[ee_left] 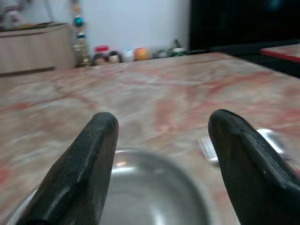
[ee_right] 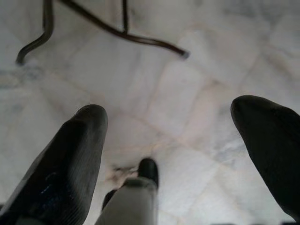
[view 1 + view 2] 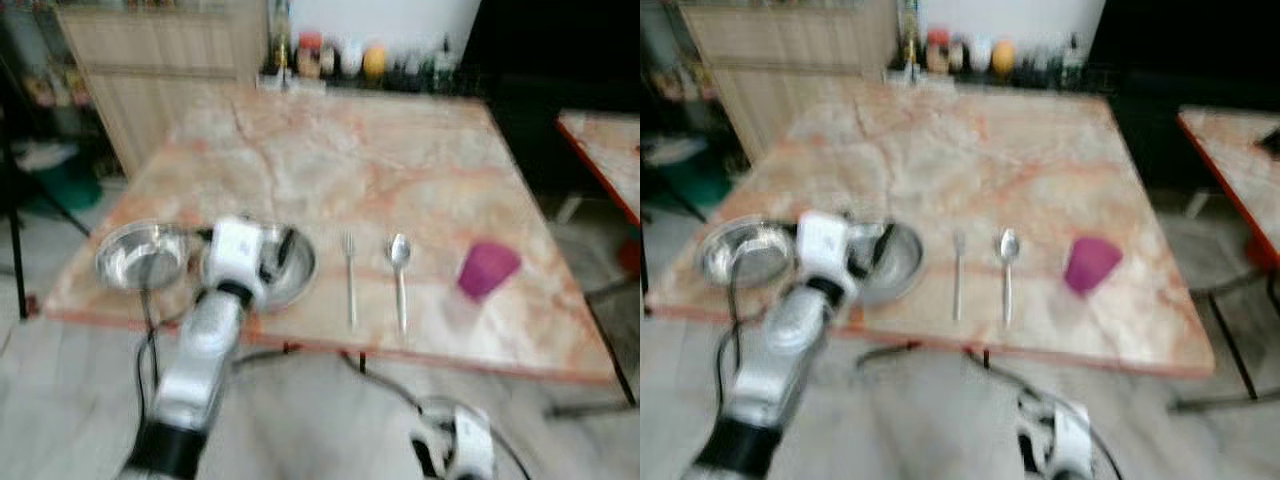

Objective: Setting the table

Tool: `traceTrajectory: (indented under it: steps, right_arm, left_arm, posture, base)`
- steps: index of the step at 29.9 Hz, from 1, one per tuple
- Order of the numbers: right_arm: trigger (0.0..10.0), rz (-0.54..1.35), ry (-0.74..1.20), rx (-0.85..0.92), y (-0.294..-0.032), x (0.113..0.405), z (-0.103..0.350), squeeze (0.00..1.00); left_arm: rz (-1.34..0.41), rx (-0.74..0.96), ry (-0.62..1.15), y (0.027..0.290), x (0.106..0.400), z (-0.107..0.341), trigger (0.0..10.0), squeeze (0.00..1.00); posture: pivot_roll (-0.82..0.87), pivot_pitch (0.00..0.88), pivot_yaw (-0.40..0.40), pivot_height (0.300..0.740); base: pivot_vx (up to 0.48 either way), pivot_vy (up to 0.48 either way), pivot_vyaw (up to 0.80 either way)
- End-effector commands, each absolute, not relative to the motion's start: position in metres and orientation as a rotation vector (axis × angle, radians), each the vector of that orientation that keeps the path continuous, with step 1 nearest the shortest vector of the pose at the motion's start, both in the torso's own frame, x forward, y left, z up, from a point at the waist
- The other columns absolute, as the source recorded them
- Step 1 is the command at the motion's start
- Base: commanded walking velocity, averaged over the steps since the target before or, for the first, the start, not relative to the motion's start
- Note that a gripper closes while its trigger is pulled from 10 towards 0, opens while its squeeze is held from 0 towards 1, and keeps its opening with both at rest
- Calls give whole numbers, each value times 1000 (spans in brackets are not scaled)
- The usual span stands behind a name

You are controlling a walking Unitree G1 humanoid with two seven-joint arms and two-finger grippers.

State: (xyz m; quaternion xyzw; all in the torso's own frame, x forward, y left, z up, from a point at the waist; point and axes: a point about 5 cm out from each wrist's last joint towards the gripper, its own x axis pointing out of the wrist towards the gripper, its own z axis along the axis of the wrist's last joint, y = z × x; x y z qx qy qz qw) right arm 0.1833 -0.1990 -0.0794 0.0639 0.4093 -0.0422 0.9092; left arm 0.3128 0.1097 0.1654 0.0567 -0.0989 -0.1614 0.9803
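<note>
On the marble table (image 3: 380, 160), along its near edge and farthest to the left, sat a steel bowl (image 3: 140, 255). Just beside it on the right was a second steel bowl (image 3: 290, 268), and the left gripper (image 1: 161, 154) hung over this one, its two black fingers spread wide with nothing between them; the wrist view looked roughly level past the fingertips across the table, the bowl's hollow low between them. Next came a fork (image 3: 350, 275), then a spoon (image 3: 399, 270) lying parallel to it, and further right a purple cup (image 3: 487, 268), apart from the cutlery. Beyond the far edge of the table stood a row of bottles and jars (image 3: 340, 58). Low on the right, the right gripper (image 2: 173, 140) hung idle over the pale floor (image 2: 154, 89), fingers apart and empty.

The step in hand looked like the placing or picking up of the second bowl. The next move would call either for a clean lift clear of the rim or for closing on that rim without nudging the neighbouring bowl.

The head views were blurred, but the fingertips were clear above the bowl, and the arm hid that bowl's near left side
</note>
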Motion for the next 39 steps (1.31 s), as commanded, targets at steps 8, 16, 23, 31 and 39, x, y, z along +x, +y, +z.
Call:
traceTrajectory:
  steps: [8, 16, 23, 31, 39]
  right_arm:
    - [10000, -86, 854, 133, -194, 182, -81, 0]
    - [10000, -86, 852, 132, -194, 183, -81, 0]
    - [10000, -105, 849, 139, -194, 183, -81, 0]
    - [10000, -117, 842, 135, -195, 183, -80, 0]
    - [10000, -119, 850, 120, -198, 182, -80, 0]
  left_arm:
    - [-495, 341, -170, 92, 308, 167, 10000, 0]
    - [-468, 362, -135, 78, 318, 161, 10000, 0]
    - [-300, 199, -133, 102, 320, 151, 10000, 0]
    - [-76, 153, -91, 145, 322, 137, 10000, 0]
    - [-38, 135, -113, 152, 323, 137, 10000, 0]
  posture:
    - [92, 0, -51, 740]
    - [80, 0, -46, 740]
    - [80, 0, -43, 740]
    - [85, 0, -51, 740]
    - [82, 0, -56, 740]
  base:
    - [0, 0, 0]
    - [0, 0, 0]
    - [0, 0, 0]
    - [0, 0, 0]
    - [0, 0, -684]
